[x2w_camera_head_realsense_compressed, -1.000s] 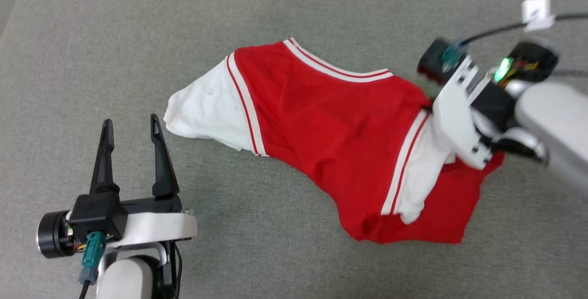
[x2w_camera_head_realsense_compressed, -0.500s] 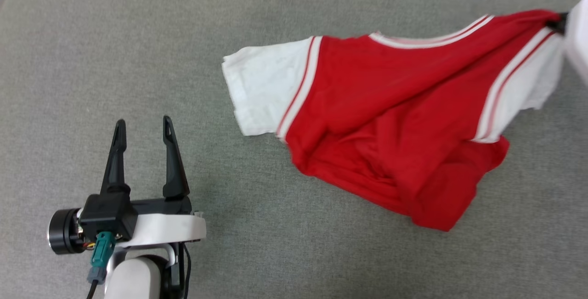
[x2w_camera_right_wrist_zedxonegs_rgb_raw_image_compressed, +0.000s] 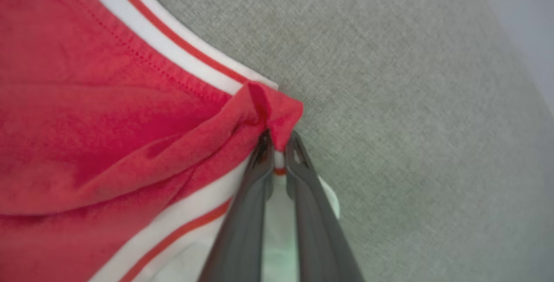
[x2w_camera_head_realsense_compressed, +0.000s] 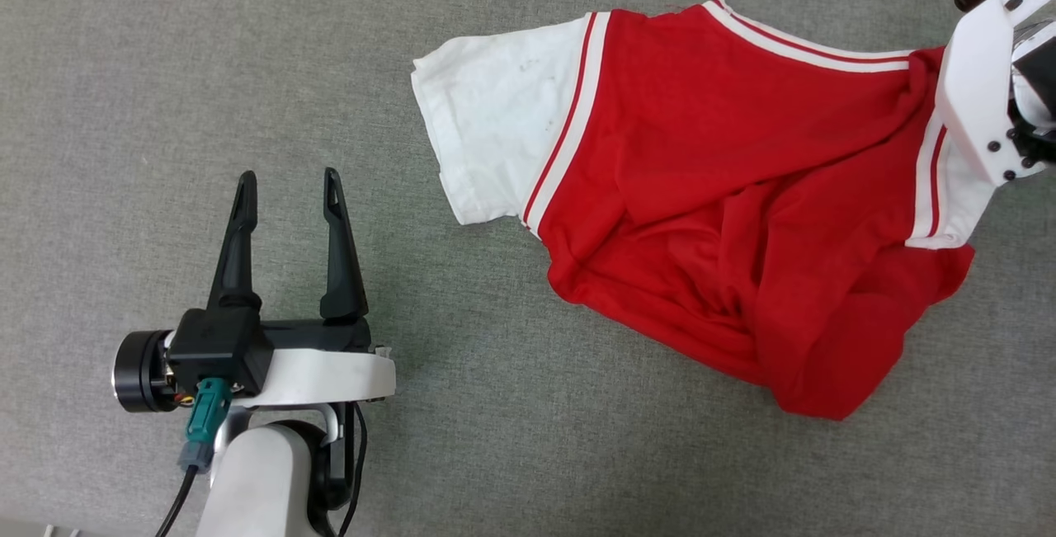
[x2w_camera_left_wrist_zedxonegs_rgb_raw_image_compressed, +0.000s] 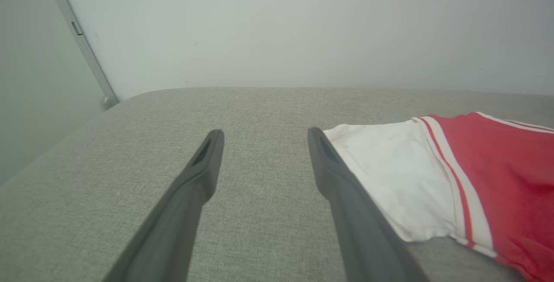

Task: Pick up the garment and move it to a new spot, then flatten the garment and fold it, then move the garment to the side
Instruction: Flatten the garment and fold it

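The right gripper (x2w_camera_right_wrist_zedxonegs_rgb_raw_image_compressed: pixel 279 143) pinches the red garment (x2w_camera_head_realsense_compressed: pixel 701 174) by its shoulder seam, seemingly to drag it; the left gripper (x2w_camera_head_realsense_compressed: pixel 289 178) gapes empty, white sleeve (x2w_camera_left_wrist_zedxonegs_rgb_raw_image_compressed: pixel 389 178) just beside it.

The garment (x2w_camera_head_realsense_compressed: pixel 701 190) (rumpled) lies on grey upholstery (x2w_camera_head_realsense_compressed: pixel 495 454).

one garment (x2w_camera_head_realsense_compressed: pixel 701 149), one left gripper (x2w_camera_head_realsense_compressed: pixel 289 177), one right gripper (x2w_camera_right_wrist_zedxonegs_rgb_raw_image_compressed: pixel 279 141)

Matt red and white knit garment (x2w_camera_head_realsense_compressed: pixel 709 190), coarse grey woven fabric surface (x2w_camera_head_realsense_compressed: pixel 247 67)
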